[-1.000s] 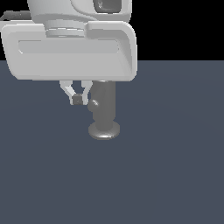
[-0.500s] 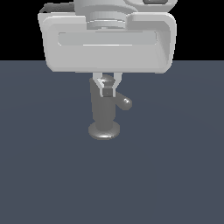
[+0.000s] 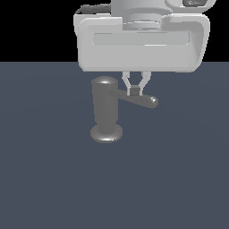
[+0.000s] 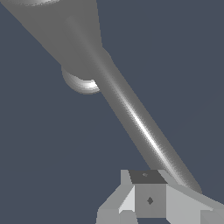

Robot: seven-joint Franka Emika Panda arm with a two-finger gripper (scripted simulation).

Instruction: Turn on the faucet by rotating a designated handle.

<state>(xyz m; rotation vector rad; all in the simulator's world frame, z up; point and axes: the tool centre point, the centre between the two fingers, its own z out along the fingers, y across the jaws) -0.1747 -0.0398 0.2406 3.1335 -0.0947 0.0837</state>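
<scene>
Pushing step, by my read: end effector (image 3: 135,91) fingers closed together, grasping nothing, touching handle (image 3: 142,100) mid-rod, right of faucet (image 3: 106,109) on tabletop (image 3: 53,179). Push sideways, staying low on the rod.

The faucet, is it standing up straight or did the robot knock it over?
Standing upright. The faucet sits on its round base with its domed top up, and the handle sticks out sideways under the gripper.

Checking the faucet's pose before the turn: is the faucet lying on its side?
No, the faucet stands upright on its round base, with the handle projecting sideways.
</scene>
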